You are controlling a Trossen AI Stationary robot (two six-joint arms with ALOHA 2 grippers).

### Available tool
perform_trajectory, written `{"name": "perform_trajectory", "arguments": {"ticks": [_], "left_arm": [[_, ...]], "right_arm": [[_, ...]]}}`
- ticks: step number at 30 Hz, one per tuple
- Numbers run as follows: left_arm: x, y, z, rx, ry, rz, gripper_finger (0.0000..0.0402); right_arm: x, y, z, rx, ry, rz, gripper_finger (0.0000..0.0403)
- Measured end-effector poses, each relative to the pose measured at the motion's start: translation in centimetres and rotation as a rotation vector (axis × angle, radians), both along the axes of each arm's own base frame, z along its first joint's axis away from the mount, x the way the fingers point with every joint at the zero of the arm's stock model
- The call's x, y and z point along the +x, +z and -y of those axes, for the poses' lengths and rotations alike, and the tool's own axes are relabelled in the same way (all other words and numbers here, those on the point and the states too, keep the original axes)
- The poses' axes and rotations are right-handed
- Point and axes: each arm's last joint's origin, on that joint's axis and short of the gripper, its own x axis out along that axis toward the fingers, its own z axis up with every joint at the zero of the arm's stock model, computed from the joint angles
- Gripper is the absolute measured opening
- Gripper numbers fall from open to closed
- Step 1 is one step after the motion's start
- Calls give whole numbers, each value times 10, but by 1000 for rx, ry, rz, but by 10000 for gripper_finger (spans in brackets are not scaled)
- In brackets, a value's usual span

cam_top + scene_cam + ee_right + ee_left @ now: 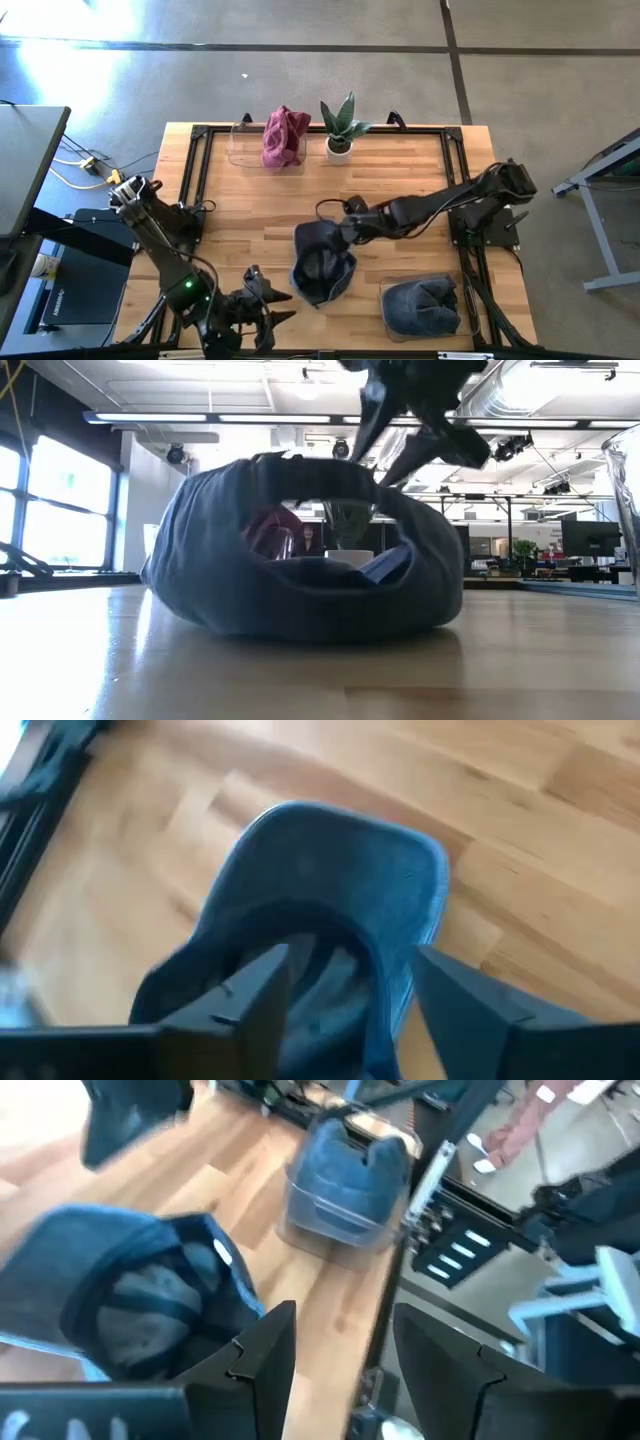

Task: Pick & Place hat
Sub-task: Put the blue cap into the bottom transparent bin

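A blue hat (pixel 322 265) lies on the wooden table near its middle front, hollow side up, its crown on the wood (pixel 300 600). My right gripper (pixel 345 232) hangs open over the hat's far edge, slanting down; in the right wrist view its fingers (pixel 255 1005) are above the hat's rim (pixel 392 975). At the front left of the table, beside the hat (pixel 130 1300), my left gripper (pixel 266 300) is open with nothing between its fingers (pixel 265 1360). My right gripper stands open with nothing between its fingers, coming from above and the table's right. I cannot tell whether a finger touches the rim. The hat rests on the table.
A clear bin (pixel 421 306) at the front right holds another blue hat (pixel 345 1175). A clear bin with a red cloth (pixel 284 138) and a small potted plant (pixel 340 128) stand at the far edge. A black frame (pixel 195 190) runs around the table.
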Motion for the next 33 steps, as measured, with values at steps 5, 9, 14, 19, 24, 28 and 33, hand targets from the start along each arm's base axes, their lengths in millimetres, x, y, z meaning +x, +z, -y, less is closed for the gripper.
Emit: {"name": "perform_trajectory", "arguments": {"ticks": [5, 9, 14, 19, 24, 28, 33], "left_arm": [[-4, -1, 4, -44, -23, -20, 160], [-12, -1, 9, -43, -55, -41, 160], [-17, -8, 8, -52, -94, -141, 160], [-19, -10, 6, -44, -80, -163, 160], [-18, -10, 6, -53, -73, -157, 160], [-18, -9, 5, -51, -34, -129, 160], [-17, -8, 4, -38, 8, -86, 160]], "right_arm": [[-10, 39, -18, -17, 455, 155, 240], [-14, 50, -69, -79, 898, 356, 237], [-9, 9, -117, -192, 1083, 300, 217], [5, -33, -133, -346, 1101, 234, 194], [11, -49, -136, -470, 1184, 215, 179], [12, -58, -136, -552, 1256, 177, 173], [18, -69, -133, -631, 1310, 162, 169]]}}
